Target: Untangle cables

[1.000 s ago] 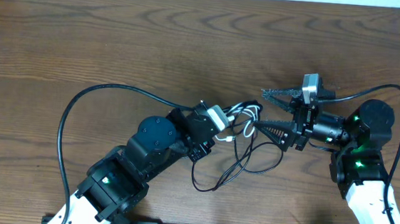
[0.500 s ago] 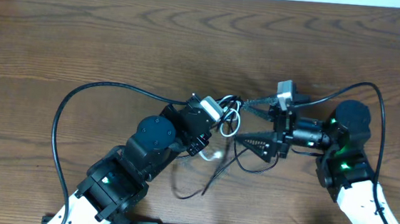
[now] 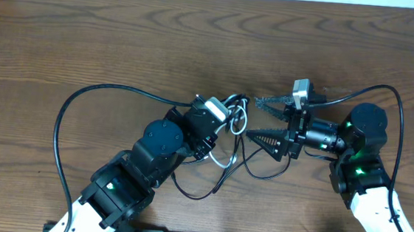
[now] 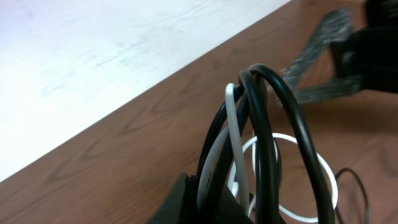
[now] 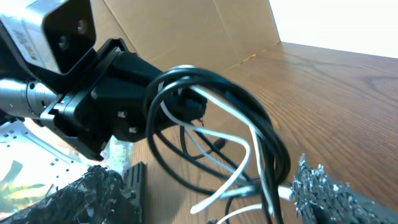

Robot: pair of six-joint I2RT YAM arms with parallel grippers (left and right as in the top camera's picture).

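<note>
Black cords and one white one: that's the cables (image 5: 249, 124), bunched right in front of my right gripper (image 3: 252, 118). Its jaws are spread wide with nothing pinched, and in the right wrist view the fingers (image 5: 329, 193) sit either side of the hanging strands. The bundle is just ahead of the tips, about level with the mouth. I honestly can't tell if any strand is properly inside the gap yet. The strands arch up and over, so their long run crosses the gap instead of lining up with it.

Just past the bundle, the left gripper (image 3: 225, 121) is pressed together on the arch, holding the clump up. Further out, beyond and below the left gripper, loose black loops trail onto the table (image 3: 124, 35).

My read is that the right arm is the free one and the closest. The move would be straight ahead onto a strand, then a pull away from the left.
</note>
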